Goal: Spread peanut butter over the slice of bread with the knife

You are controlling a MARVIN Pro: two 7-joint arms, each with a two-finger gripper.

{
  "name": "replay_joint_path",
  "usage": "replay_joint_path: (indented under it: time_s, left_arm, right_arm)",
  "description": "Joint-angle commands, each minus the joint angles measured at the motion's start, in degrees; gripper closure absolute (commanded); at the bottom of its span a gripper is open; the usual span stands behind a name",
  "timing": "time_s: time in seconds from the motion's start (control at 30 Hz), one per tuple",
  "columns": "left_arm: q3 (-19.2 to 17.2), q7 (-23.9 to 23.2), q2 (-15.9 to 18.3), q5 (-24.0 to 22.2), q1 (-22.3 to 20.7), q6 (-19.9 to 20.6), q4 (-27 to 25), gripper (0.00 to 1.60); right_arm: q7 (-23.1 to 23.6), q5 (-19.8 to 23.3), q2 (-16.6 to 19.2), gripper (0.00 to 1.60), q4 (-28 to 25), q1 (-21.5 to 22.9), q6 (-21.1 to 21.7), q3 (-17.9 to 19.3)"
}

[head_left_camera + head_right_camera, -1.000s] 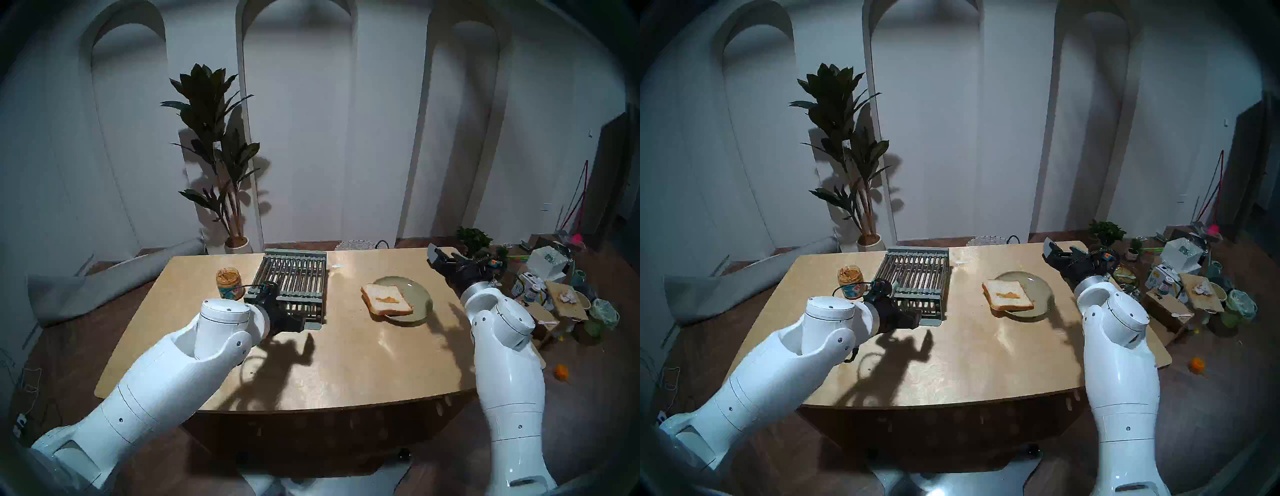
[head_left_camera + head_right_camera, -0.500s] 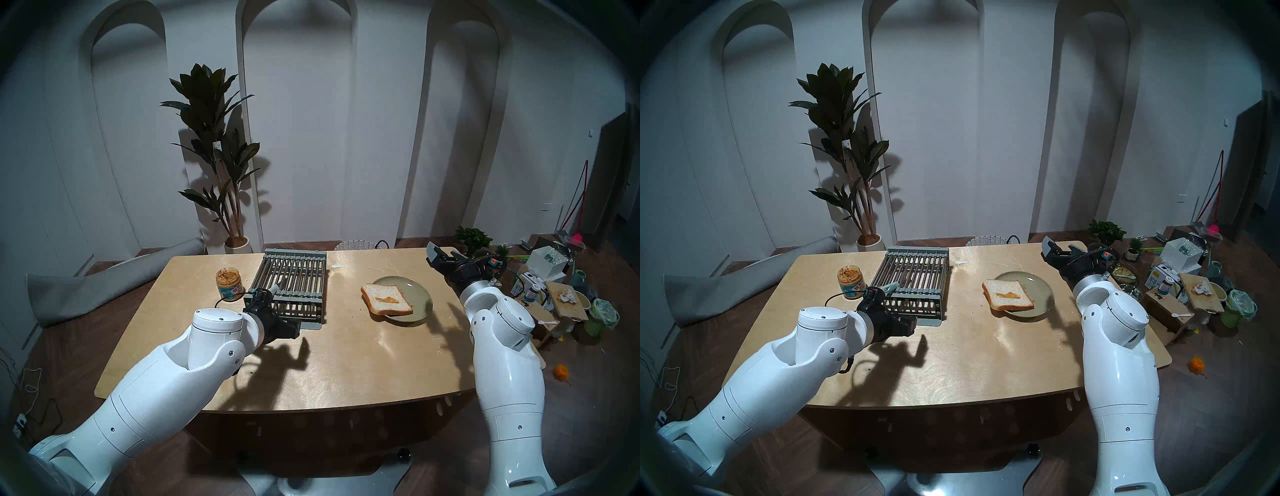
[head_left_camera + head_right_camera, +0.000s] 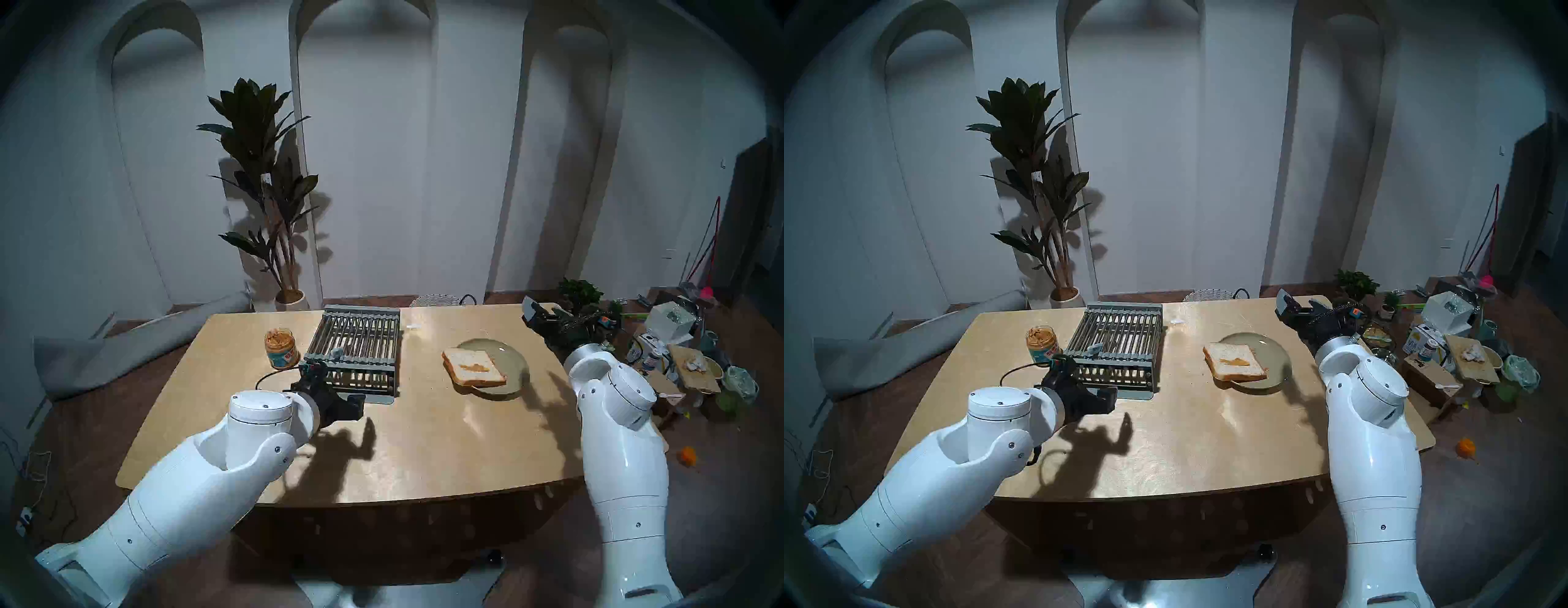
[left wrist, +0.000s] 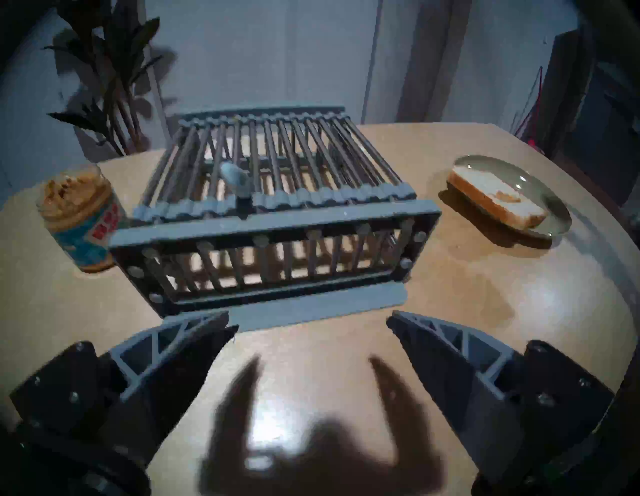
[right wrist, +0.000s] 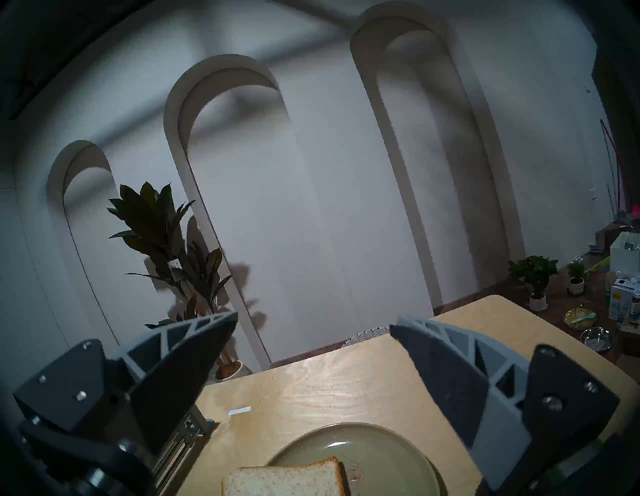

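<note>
We see the knife (image 4: 236, 180) standing between the bars of the rack (image 4: 277, 221), handle up. The jar of peanut butter (image 4: 78, 216) stands just left of the rack, the bread (image 4: 495, 195) on its plate (image 4: 554, 207) to the right. Our left gripper (image 4: 308, 320) hangs before the rack, fingers apart and empty; our right gripper (image 5: 313, 320), beyond the plate, gapes too.

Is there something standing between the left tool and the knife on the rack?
Nothing visible does. The left tool is open before the rack; the knife stands between the top bars, its handle sticking up above the front frame.
</note>
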Motion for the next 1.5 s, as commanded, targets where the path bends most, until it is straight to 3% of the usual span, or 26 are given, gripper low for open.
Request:
replay_joint_path:
  time_s: [0.0, 0.17, 0.37, 0.5, 0.7, 0.73, 0.87, 1.0, 1.07, 1.17, 1.23, 1.47]
  left_arm:
    - [-3.72, 3.79, 2.53, 4.56, 0.85, -5.45, -6.48, 0.00]
    - [-6.57, 6.59, 4.75, 8.46, 2.67, -9.88, -10.06, 0.00]
    - [-9.35, 7.66, 8.07, 14.48, 7.99, -15.29, -13.57, 0.00]
    - [-9.39, 7.56, 9.05, 19.24, 9.69, -20.17, -10.74, 0.00]
    - [-9.26, 5.66, 7.82, 22.06, 7.63, -23.83, -5.53, 0.00]
    - [-9.27, 4.52, 7.36, 22.83, 6.68, -26.12, -3.22, 0.00]
    - [-9.70, 2.12, 6.51, 22.76, 5.54, -28.69, -0.36, 0.00]
    - [-11.33, -3.37, 6.17, 20.28, 5.15, -33.14, 2.43, 0.00]
    - [-11.71, -4.25, 5.82, 19.34, 5.16, -33.23, 2.66, 0.00]
    - [-13.62, -9.09, 4.95, 16.43, 5.57, -37.52, 5.01, 0.00]
    - [-13.73, -9.58, 5.11, 16.13, 5.55, -37.84, 5.35, 0.00]
    - [-14.90, -18.89, 4.07, 13.47, 5.44, -45.74, 10.12, 0.00]
  right_arm:
    - [0.61, 0.15, 0.44, 0.00, -1.59, 0.28, 0.60, -0.36]
    - [0.88, -0.26, 0.46, 0.00, -2.62, 0.25, 1.03, -1.92]
    - [0.47, -1.38, -0.03, 0.00, -4.36, -0.55, 1.51, -4.89]
    - [-0.14, -3.83, -0.43, 0.00, -4.36, -1.16, 0.66, -7.83]
    - [-2.34, -7.95, -1.02, 0.00, -3.28, -0.22, -1.59, -11.14]
    - [-3.48, -9.24, -1.35, 0.00, -2.77, 0.34, -2.20, -11.98]
    - [-4.71, -10.41, -1.65, 0.00, -2.11, 1.02, -2.59, -12.68]
    - [-6.59, -12.05, -1.70, 0.00, -1.21, 1.97, -3.08, -13.04]
    - [-6.95, -12.42, -1.64, 0.00, -0.96, 2.15, -3.19, -13.12]
    - [-8.01, -13.22, -1.66, 0.00, 0.22, 2.87, -3.29, -13.25]
    - [-8.17, -13.31, -1.65, 0.00, 0.53, 3.06, -3.29, -13.23]
    - [-9.58, -14.84, -1.70, 0.00, 2.68, 4.22, -4.68, -13.87]
